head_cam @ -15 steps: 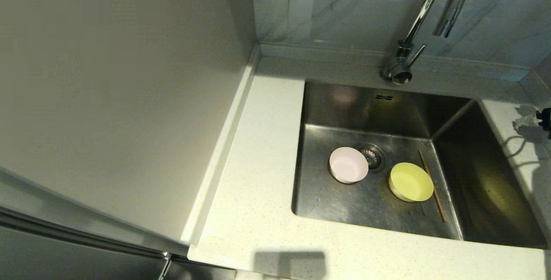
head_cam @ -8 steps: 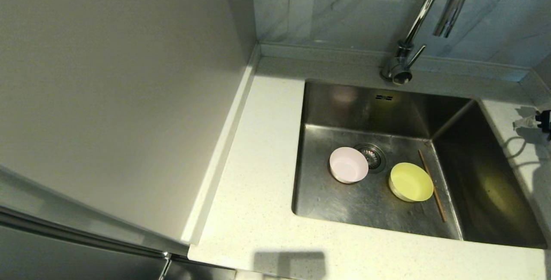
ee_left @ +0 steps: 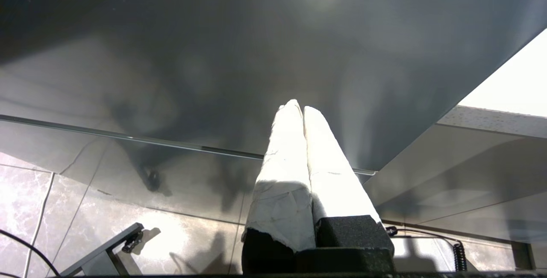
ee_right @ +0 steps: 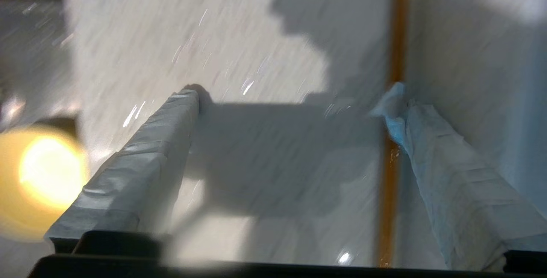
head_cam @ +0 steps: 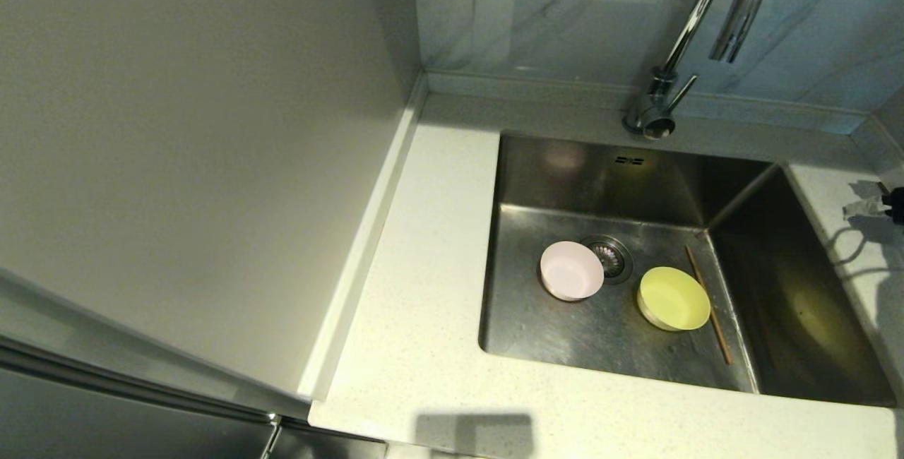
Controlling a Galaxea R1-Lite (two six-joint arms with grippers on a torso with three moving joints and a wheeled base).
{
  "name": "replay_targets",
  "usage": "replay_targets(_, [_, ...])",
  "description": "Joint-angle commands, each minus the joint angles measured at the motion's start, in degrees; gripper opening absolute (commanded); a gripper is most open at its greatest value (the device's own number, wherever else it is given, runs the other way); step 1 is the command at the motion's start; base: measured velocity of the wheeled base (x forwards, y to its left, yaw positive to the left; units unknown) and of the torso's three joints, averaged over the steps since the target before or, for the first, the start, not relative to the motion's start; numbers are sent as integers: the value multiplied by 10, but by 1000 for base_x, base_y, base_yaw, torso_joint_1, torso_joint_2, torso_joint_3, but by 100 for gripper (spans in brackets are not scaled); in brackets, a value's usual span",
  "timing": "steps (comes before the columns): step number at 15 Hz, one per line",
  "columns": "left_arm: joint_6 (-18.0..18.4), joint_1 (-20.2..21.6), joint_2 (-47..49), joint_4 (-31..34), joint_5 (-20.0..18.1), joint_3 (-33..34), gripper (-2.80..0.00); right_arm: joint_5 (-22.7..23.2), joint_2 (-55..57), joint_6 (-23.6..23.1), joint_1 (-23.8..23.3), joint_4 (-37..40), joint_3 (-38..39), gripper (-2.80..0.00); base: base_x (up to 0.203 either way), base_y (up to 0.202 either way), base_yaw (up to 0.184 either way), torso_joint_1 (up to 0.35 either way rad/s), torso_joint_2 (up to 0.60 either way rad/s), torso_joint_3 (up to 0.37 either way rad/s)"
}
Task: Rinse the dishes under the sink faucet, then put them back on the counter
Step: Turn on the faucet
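A pale pink bowl (head_cam: 572, 270) sits on the floor of the steel sink (head_cam: 607, 176), beside the drain. A yellow-green bowl (head_cam: 674, 298) lies to its right, and a thin brown chopstick (head_cam: 708, 311) rests along the sink's right wall. The chrome faucet (head_cam: 664, 92) rises behind the basin. My right gripper (ee_right: 290, 100) is open and holds nothing. It looks down at the counter right of the sink with another brown stick by one finger and the yellow-green bowl (ee_right: 42, 179) off to the side. Only its taped fingertip (head_cam: 863, 209) shows at the head view's right edge. My left gripper (ee_left: 299, 107) is shut and parked below the counter.
The off-white speckled counter (head_cam: 431, 247) surrounds the sink, with a wide strip on the left and a narrow one on the right. A tall grey cabinet side (head_cam: 198, 162) borders the counter on the left. Blue-grey marbled tile backs the faucet.
My right gripper's tip at the head view's right edge has drifted slightly down and outward. The bowls and the chopstick have not moved.
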Motion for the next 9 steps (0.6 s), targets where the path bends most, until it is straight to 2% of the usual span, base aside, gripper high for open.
replay_targets(1, [0, 0, -2, 0, 0, 0, -280, 25, -6, -3, 1, 37, -3, 0, 0, 0, 0, 0, 0, 0])
replay_targets(6, [0, 0, -2, 0, 0, 0, -280, 50, -27, -30, 1, 111, -3, 0, 0, 0, 0, 0, 0, 0])
replay_targets(9, [0, 0, -2, 0, 0, 0, -280, 69, -35, -29, 2, 111, -4, 0, 0, 0, 0, 0, 0, 0])
